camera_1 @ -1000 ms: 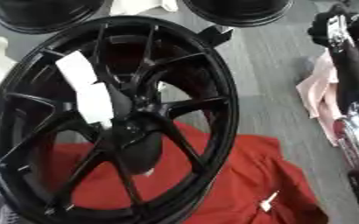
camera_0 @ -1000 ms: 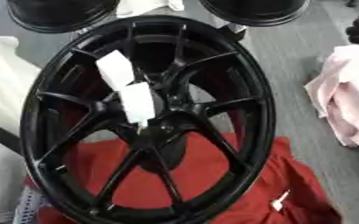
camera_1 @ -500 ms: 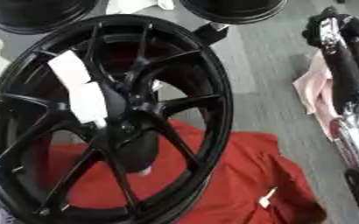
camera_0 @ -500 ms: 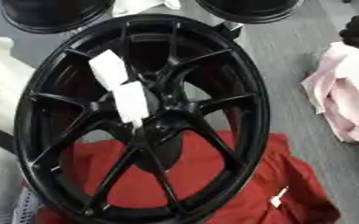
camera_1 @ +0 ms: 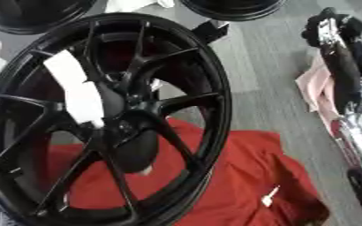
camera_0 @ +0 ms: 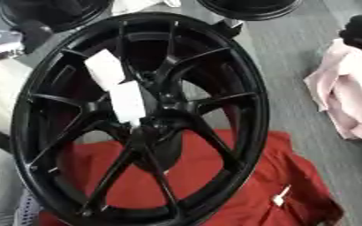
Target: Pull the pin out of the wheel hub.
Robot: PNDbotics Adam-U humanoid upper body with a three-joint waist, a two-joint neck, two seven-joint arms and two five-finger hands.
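Reaching up the right edge, the right hand (camera_1: pixel 335 39) hangs beside the wheel (camera_1: pixel 207 110), finger state unclear.

A big black wheel (camera_1: pixel 107 119) fills most of the picture. It stands tilted, with thin spokes running out from its hub (camera_1: pixel 130 126) in the middle. Two white paper strips (camera_1: pixel 76 90) lie across the spokes, just above the hub. Under the wheel lies a red cloth (camera_1: pixel 238 176) on the grey floor (camera_1: pixel 261 70). A small white tag (camera_1: pixel 269 196) sits on the cloth. Two more black wheels (camera_1: pixel 230 6) peek in at the top. On the right, the robot's right arm (camera_1: pixel 342 66) reaches in, black and silver. Its hand is hard to make out. A pink cloth (camera_1: pixel 317 86) lies beside the arm.
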